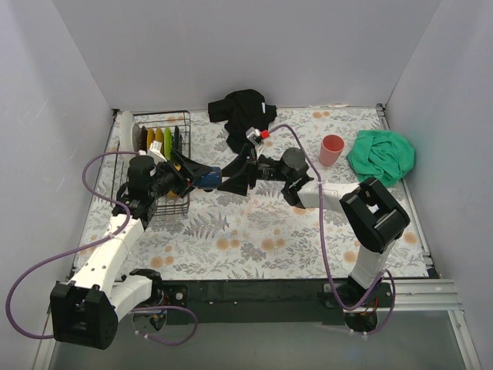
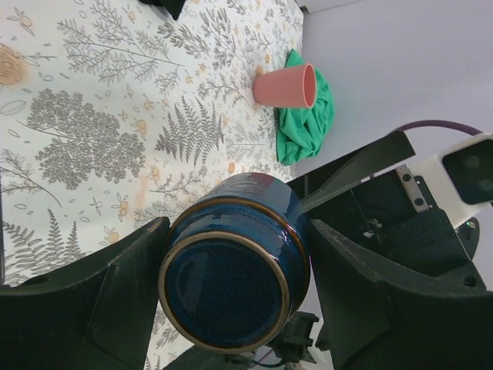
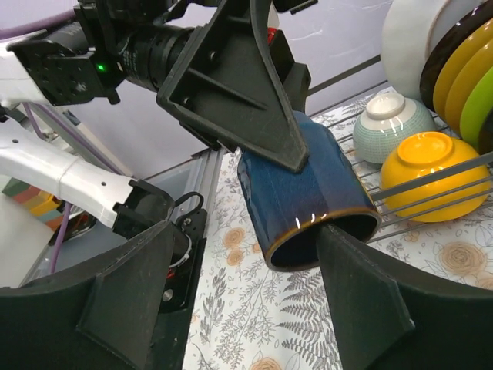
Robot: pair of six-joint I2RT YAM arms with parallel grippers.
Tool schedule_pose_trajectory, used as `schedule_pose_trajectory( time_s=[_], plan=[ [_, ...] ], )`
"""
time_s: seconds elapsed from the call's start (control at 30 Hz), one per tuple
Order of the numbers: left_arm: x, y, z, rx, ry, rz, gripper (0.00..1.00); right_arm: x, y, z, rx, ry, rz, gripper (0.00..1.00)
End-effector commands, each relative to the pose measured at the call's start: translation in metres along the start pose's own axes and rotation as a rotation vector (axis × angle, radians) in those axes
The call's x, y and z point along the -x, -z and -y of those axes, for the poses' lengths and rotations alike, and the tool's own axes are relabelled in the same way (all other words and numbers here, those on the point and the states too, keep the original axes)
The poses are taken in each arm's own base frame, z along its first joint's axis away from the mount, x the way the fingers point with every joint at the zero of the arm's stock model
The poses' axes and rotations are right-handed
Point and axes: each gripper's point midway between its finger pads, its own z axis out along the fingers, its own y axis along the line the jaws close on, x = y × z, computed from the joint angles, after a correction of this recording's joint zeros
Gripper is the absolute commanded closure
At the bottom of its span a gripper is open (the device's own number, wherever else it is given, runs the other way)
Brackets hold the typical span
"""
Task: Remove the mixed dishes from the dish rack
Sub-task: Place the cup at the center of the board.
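Left gripper (image 2: 235,231): closed on the mug, with one finger pressed against each side of its body. It holds the mug on its side, lifted off the table (image 1: 254,231).
Mug (image 3: 308,200): dark blue with a brown rim, clamped between the left gripper's fingers. Its open mouth points toward the right gripper.
Right gripper (image 3: 246,231): jaws stand wide and hold nothing. The mouth end of the mug lies just ahead of them. One finger is well clear of the mug and the other is close to the rim; whether it touches cannot be told.
Rack (image 1: 173,204): grey wire, just beside the left gripper, on the far side of the mug from the right gripper.
Plates (image 1: 158,139): standing on edge in the rack, beyond the left gripper.
Orange bowl (image 3: 431,166): in the rack, near the mug's mouth, past the right gripper's finger.
Pale bowl (image 3: 393,123): in the rack, just beside the orange bowl.
Pink cup (image 1: 332,149): upright on the table, well apart from both grippers, near the green cloth (image 1: 381,156).
Black cloth (image 1: 243,112): bunched on the table, beyond the right gripper.
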Motion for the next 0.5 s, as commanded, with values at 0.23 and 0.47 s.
schedule_pose_trajectory(
  time_s=[0.23, 0.47],
  plan=[
    [-0.011, 0.006, 0.04, -0.245, 0.051, -0.017, 0.94, 0.015, -0.018, -0.022, 0.18, 0.061, 0.043, 0.33],
    [-0.017, 0.006, 0.039, -0.282, 0.064, -0.014, 0.91, 0.015, -0.017, -0.031, 0.225, 0.056, 0.04, 0.77]
  ],
)
